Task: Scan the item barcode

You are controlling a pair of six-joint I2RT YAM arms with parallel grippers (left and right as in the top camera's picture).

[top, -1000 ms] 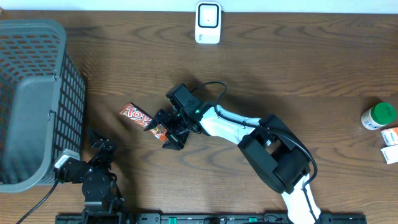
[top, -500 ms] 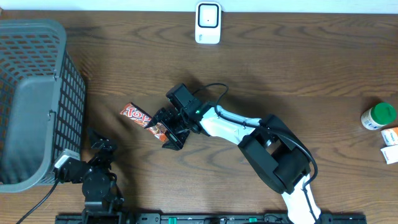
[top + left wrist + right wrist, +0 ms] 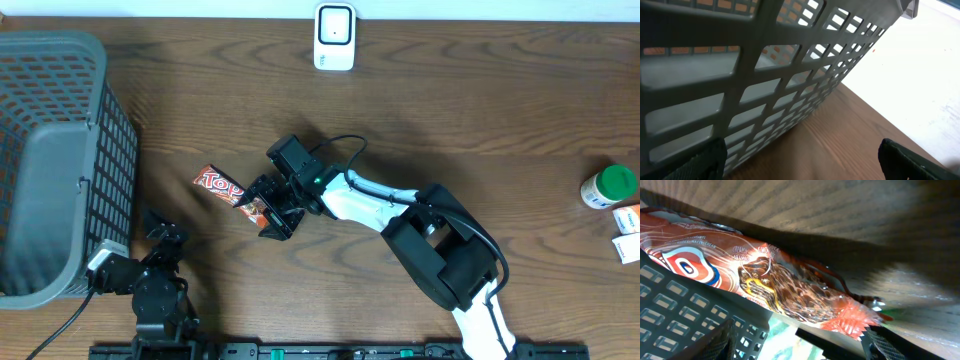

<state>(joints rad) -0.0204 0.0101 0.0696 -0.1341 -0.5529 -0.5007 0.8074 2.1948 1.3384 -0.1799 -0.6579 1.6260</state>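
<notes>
At seven o'clock, nearest, the left end effector (image 3: 802,157) hangs spread wide, empty. Left of centre, the bar (image 3: 218,185) lies flat on the desk, the right end effector (image 3: 266,209) open astride its crimped end. It looks light, crinkly and slippery; better pinched mid-body. The scanner (image 3: 334,37) stands at twelve.

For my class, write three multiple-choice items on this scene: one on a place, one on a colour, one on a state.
1. Where does the snack wrapper lie? A in the basket; B on the table under the right end effector; C beside the scanner.
2. What colour is the bottle cap? A blue; B yellow; C green.
3. How is the left end effector? A open, holding nothing; B shut on the wrapper; C shut on the basket rim.
Answers: B, overhead shows it on the wood; C, seen from above; A, its fingers stand wide apart.
</notes>
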